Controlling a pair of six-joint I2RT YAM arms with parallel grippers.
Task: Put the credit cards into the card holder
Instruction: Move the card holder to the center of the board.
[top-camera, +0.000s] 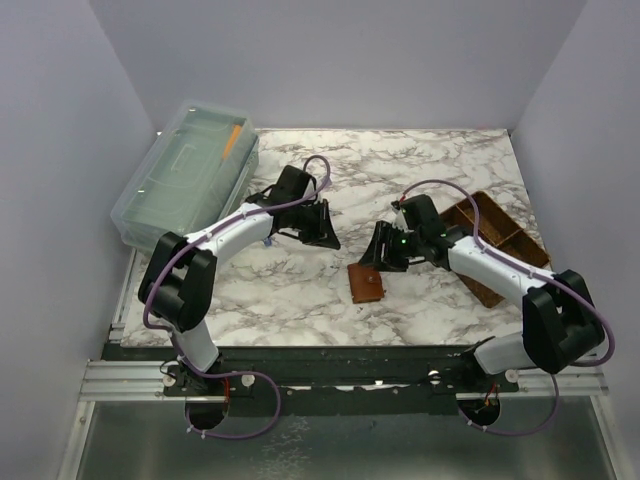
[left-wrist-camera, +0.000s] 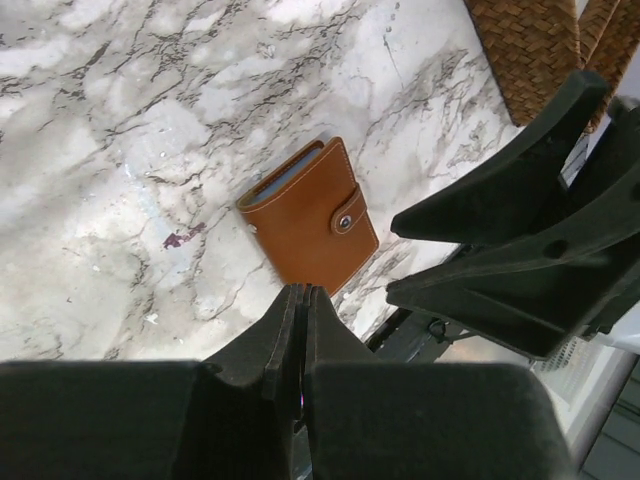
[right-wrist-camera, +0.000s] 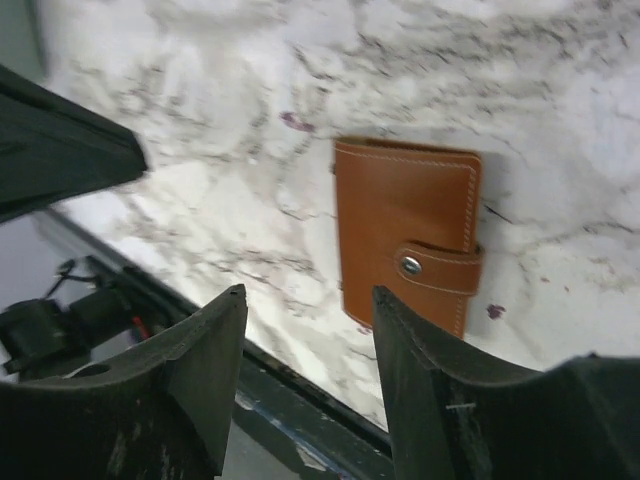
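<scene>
Card holder lies snapped shut at lower centre of the top view, near the worktop edge, with your right end effector partly open and empty above it and your left end effector pinched closed on nothing visible, so a careless nudge could skid it off.

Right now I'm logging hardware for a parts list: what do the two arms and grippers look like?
Both the left arm and right arm have white links, bulky black joints and a looping purple cable. The left gripper and right gripper have matte black wedge-shaped fingers. A green light glows near the right wrist.
</scene>
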